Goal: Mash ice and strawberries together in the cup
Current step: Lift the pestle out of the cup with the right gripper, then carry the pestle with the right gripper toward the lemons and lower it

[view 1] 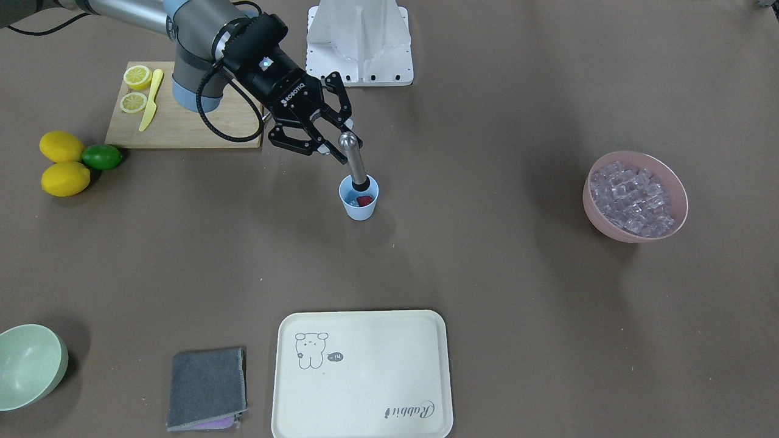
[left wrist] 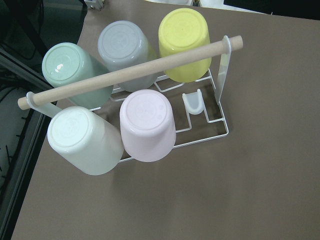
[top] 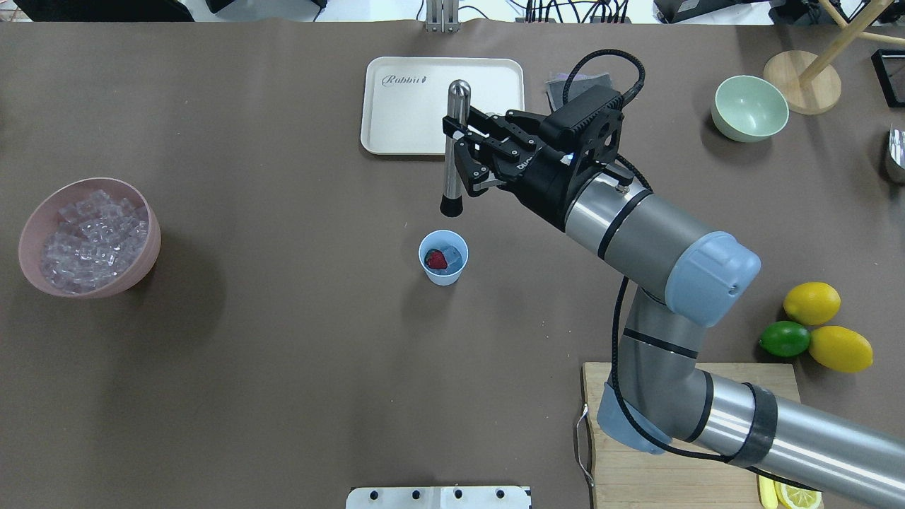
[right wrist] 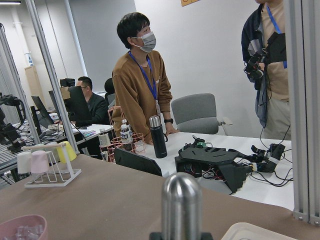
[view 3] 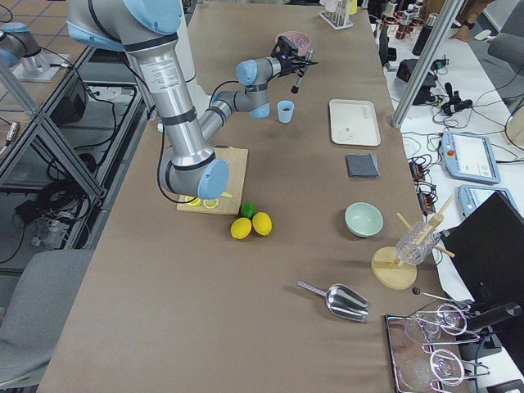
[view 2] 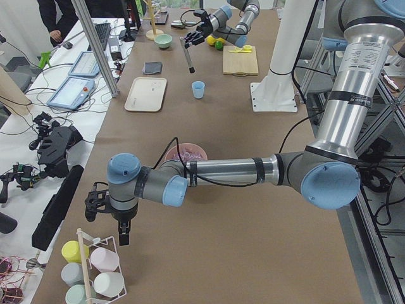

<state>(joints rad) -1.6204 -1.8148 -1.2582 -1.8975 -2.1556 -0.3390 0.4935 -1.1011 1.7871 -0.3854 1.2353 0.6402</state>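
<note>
Now hanging over the cup: the muddler in your right gripper

Your right gripper [top: 458,145] is clamping its fingers on the upper shaft of a steel muddler [top: 452,177]. The muddler is standing nearly upright, rounded top up and black tip pointing down. In the side views you are seeing that tip hovering above the light blue cup [top: 444,258], clear of the rim and a little toward the tray side. The cup is standing upright near the middle of the brown table [top: 283,353]. Inside it a red strawberry [top: 436,260] is lying beside a piece of ice [top: 454,254]. More ice cubes [top: 88,240] are filling a pink bowl [top: 145,254], well apart from the cup toward the robot's left end of the table. A cream tray [top: 403,116] is lying beyond the muddler.

Your left gripper [view 2: 93,204] is hanging at the table's left end, over a wire rack [left wrist: 220,132] carrying five upturned pastel tumblers [left wrist: 147,125]. You cannot tell whether its fingers are apart or together, since only the side camera is catching it.
</note>
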